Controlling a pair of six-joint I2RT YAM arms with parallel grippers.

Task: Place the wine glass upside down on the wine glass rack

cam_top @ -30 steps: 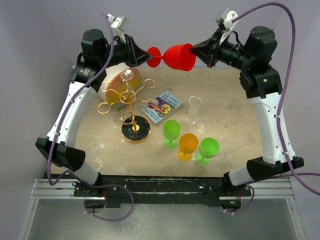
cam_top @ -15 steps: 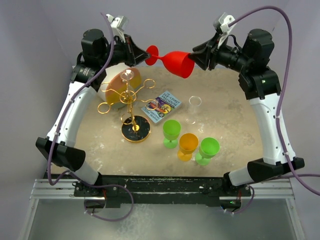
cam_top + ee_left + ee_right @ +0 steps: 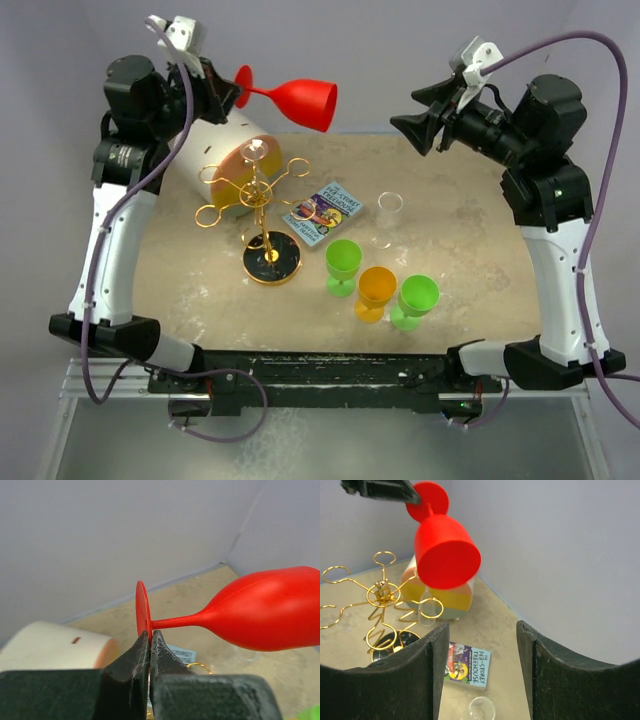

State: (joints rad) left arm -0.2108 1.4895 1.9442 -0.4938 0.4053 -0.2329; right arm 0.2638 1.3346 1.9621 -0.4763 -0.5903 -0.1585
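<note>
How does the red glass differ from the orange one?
The red glass hangs in the air, tipped sideways, its foot pinched by the left gripper; the orange glass stands upright on the table, untouched, between two green glasses. Both are stemmed, coloured goblets.

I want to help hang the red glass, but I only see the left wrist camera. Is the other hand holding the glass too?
Observer: No. The right gripper is open and well apart from the red wine glass. Only the left gripper pinches its foot.
Operator: Where is the whole gold rack?
Observer: The wine glass rack stands on the table in front of the white cylinder, nearer the arms' bases than the glass.
Operator: Are there more glasses?
Observer: Yes. One green glass, an orange glass and a second green glass stand upright to the right of the rack's base.
</note>
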